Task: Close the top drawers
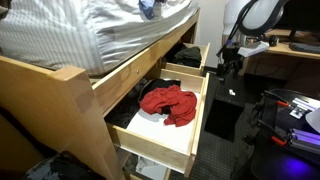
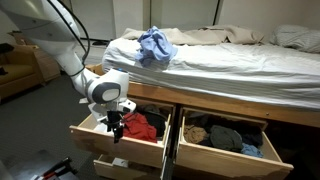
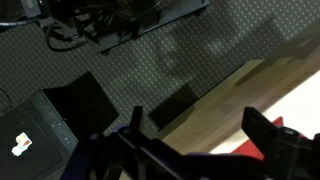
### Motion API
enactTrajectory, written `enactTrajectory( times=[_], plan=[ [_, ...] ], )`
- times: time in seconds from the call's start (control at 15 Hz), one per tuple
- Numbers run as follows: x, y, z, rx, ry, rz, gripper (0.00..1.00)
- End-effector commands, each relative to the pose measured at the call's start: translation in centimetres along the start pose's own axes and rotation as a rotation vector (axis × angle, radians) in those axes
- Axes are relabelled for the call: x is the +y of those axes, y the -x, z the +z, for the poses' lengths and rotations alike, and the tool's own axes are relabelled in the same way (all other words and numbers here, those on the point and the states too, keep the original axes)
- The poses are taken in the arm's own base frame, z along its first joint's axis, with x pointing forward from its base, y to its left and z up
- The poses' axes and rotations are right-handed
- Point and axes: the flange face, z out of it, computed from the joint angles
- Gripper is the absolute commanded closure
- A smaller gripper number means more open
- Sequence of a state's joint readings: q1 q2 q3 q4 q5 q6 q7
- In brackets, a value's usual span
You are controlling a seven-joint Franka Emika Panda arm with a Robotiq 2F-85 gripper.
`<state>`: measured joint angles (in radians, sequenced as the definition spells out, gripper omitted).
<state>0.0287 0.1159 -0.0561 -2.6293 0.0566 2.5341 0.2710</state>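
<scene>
The red-garment drawer point(image 2: 130, 150) and the dark-clothes drawer point(image 2: 225, 160), the top pair under a wooden-framed bed point(image 2: 230, 62), stand pulled out side by side, drawn about equally far. A red garment point(image 2: 141, 126) is heaped in one and a pile of dark clothes point(image 2: 222, 136) fills its neighbour. The white Panda arm point(image 2: 70, 50) reaches down to the red-garment drawer, its pincer point(image 2: 115, 128) pointing downward at the front rim near its middle; whether it touches the wood cannot be told from this angle. Beneath that drawer a lower drawer point(image 2: 125, 168) also juts out, and a crumpled blue cloth point(image 2: 154, 45) lies on the mattress above. In the wrist view the pincer point(image 3: 192, 118) is spread wide and grips nothing, its black fingers point(image 3: 262, 135) well apart, with the pale front edge of the drawer point(image 3: 235, 95) running diagonally beneath them and a sliver of red showing at the bottom. Grey patterned carpet point(image 3: 150, 70), a black box point(image 3: 75, 105) and a tangle of cables point(image 3: 100, 25) fill the rest of that view. In an exterior view along the bed, the red garment point(image 1: 168, 103) lies on the white bottom of its drawer point(image 1: 200, 115), and the pincer point(image 1: 231, 62) hangs just off the drawer fronts.
</scene>
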Motion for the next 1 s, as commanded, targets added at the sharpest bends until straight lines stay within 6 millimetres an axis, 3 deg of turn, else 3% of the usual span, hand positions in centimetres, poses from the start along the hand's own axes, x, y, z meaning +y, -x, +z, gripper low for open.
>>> enactTrajectory(
  times=[0.0, 0.07, 0.13, 0.2, 0.33, 0.53, 0.87, 0.93],
  plan=[
    [3.0, -1.4, 7.9, 0.021, 0.044, 0.191, 0.00],
    [3.9, -1.9, 10.0, 0.022, 0.055, 0.255, 0.00],
    [2.5, -1.0, 6.3, 0.018, 0.031, 0.175, 0.00],
    [3.4, -1.1, 8.4, 0.015, 0.042, 0.213, 0.00],
    [4.0, -1.4, 10.6, 0.005, 0.059, 0.241, 0.00],
    [4.0, -2.4, 11.1, 0.100, 0.011, 0.356, 0.00],
    [5.7, -3.6, 13.3, 0.281, -0.076, 0.582, 0.00],
    [5.1, -3.2, 12.2, 0.247, -0.049, 0.510, 0.00]
  ],
)
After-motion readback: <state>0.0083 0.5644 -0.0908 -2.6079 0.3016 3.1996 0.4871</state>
